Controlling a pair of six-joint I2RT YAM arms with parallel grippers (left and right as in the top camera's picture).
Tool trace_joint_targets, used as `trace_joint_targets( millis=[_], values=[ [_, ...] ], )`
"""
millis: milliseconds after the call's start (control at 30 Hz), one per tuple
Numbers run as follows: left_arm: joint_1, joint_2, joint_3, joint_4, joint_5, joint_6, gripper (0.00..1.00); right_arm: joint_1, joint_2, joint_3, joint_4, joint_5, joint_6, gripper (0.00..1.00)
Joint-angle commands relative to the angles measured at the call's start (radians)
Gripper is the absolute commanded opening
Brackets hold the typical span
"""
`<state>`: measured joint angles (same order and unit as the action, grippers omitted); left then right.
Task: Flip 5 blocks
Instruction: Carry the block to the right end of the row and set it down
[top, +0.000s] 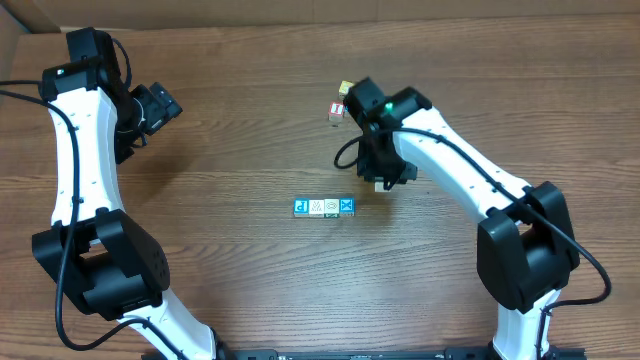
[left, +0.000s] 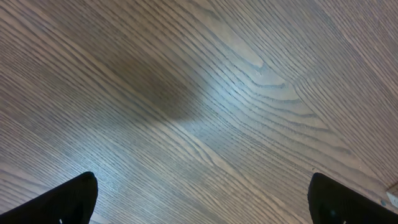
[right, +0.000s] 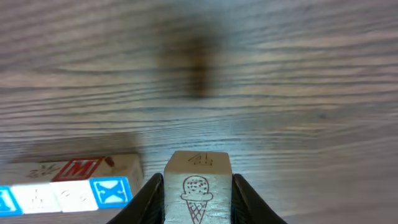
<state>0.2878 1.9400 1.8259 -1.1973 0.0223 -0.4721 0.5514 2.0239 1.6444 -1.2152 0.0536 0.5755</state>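
The right gripper (right: 198, 202) is clamped on a wooden block (right: 198, 177), its two dark fingers (right: 148, 200) pressed against the block's left and right sides. The face turned to the wrist camera carries a drawing of an ice-cream cone (speckled scoop, red cone). Seen from overhead, this gripper sits near the right end of a row of four blocks (top: 322, 207), a little farther back. The row lies close-packed near the middle of the table (top: 250, 120), tops blue, white, white and blue, the rightmost marked with a white X. In the right wrist view the same row shows at lower left, with a red M printed on one side face. The held block is clear of the wood. Farther back, beside the right arm, a red-topped cube (top: 336, 107) and a pale yellow block (top: 343, 88) stand close together. The left gripper (top: 160, 108) is well apart at the left, jaws spread wide with nothing between them, over bare wood.
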Motion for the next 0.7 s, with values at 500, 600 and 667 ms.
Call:
trace_joint_targets(
  millis=[500,600,667],
  values=[
    [-0.007,-0.011,0.015,-0.001,-0.004,0.004,1.00,0.017,0.005,-0.153,0.124,-0.157,-0.094,0.31],
    [-0.007,-0.011,0.015,-0.001,-0.004,0.004,1.00,0.017,0.005,-0.153,0.126,-0.157,-0.094,0.31],
    [-0.007,-0.011,0.015,-0.001,-0.004,0.004,1.00,0.017,0.005,-0.153,0.131,-0.157,-0.094,0.34]
  ],
)
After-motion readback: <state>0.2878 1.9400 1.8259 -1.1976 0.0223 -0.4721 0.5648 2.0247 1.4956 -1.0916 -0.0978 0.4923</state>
